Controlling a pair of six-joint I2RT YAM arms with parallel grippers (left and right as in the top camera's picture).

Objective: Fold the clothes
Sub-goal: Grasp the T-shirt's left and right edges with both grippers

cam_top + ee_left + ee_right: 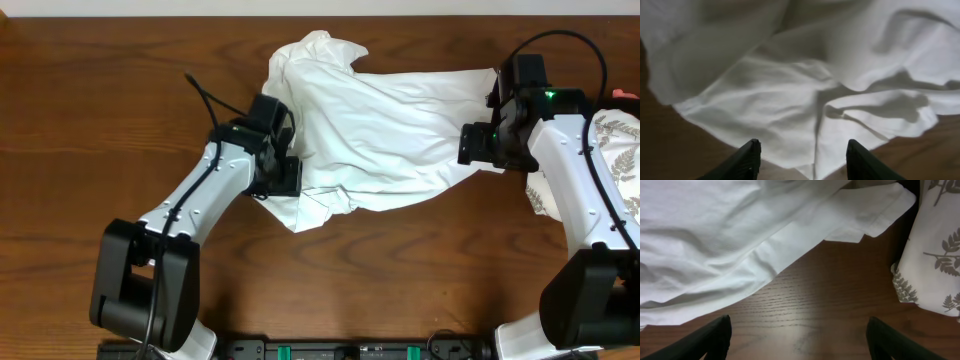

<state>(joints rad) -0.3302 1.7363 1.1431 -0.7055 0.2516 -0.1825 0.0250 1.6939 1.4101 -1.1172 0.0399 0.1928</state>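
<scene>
The clothes are one white T-shirt (pixel 390 130), lying crumpled and partly bunched across the back middle of the wooden table (pixel 100 120). My left gripper (pixel 285 178) is at the shirt's lower-left edge. In the left wrist view its jaws stand apart, with a corner of the shirt (pixel 805 100) lying between the left gripper's (pixel 804 152) tips, not pinched. My right gripper (pixel 472 145) sits at the shirt's right edge. The right wrist view shows the right gripper (pixel 800 335) wide open over bare wood, with the shirt's hem (pixel 740 240) just ahead and to the left.
A white cloth with a grey leaf print (pixel 615 150) lies at the table's right edge, close beside the right arm, and the leaf-print cloth (pixel 935 255) also fills the right side of the right wrist view. Bare wood stretches along the front and the left.
</scene>
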